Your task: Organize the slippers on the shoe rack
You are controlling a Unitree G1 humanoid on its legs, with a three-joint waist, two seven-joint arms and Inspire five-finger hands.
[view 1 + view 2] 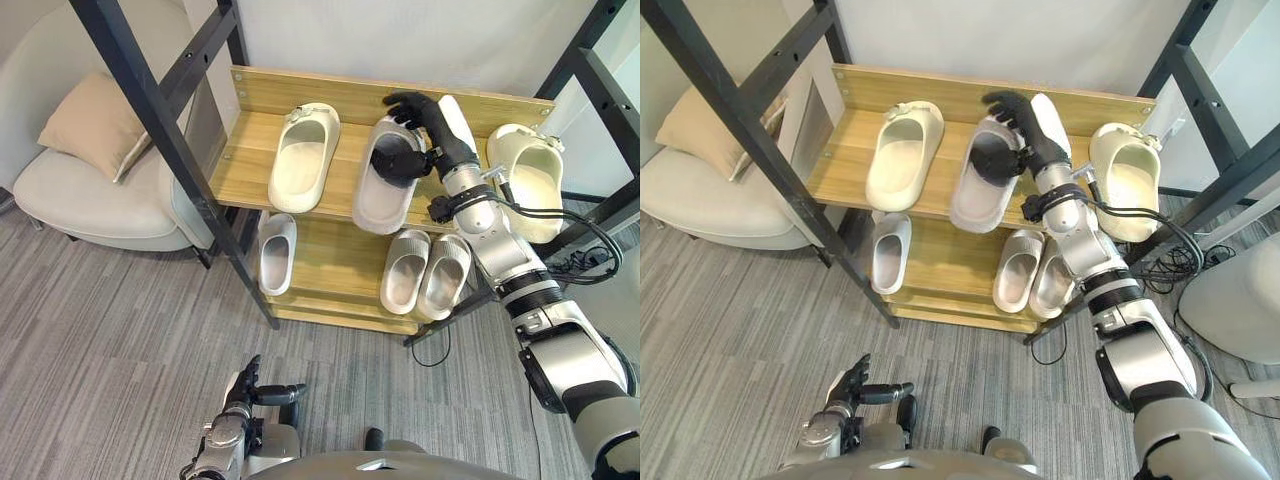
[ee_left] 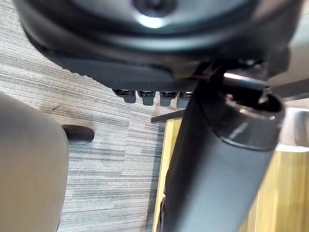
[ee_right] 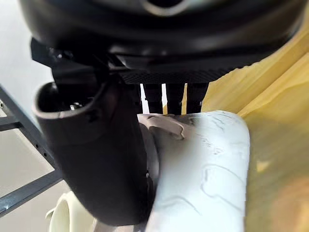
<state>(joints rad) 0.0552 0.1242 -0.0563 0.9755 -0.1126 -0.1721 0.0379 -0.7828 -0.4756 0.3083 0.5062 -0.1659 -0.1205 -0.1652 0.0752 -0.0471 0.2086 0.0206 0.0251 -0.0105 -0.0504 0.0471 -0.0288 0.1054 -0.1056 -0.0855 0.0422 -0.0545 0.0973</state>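
A wooden shoe rack [image 1: 245, 165] has two shelves. My right hand [image 1: 425, 125] reaches to the back of the top shelf, its fingers curled over the toe strap of a grey slipper [image 1: 385, 200] that lies in the middle. The right wrist view has that slipper's pale surface [image 3: 203, 169] between the dark thumb [image 3: 96, 159] and the fingers. A cream slipper [image 1: 303, 155] lies to its left. Another cream slipper [image 1: 530, 185] hangs over the shelf's right end. My left hand [image 1: 245, 400] stays low near the floor, fingers relaxed.
On the lower shelf lie a single grey slipper [image 1: 277, 252] at the left and two more [image 1: 405, 270] side by side at the right. Black frame bars [image 1: 160, 110] stand at the rack's left and right sides. A pale armchair [image 1: 90, 190] with a cushion [image 1: 95, 125] stands left.
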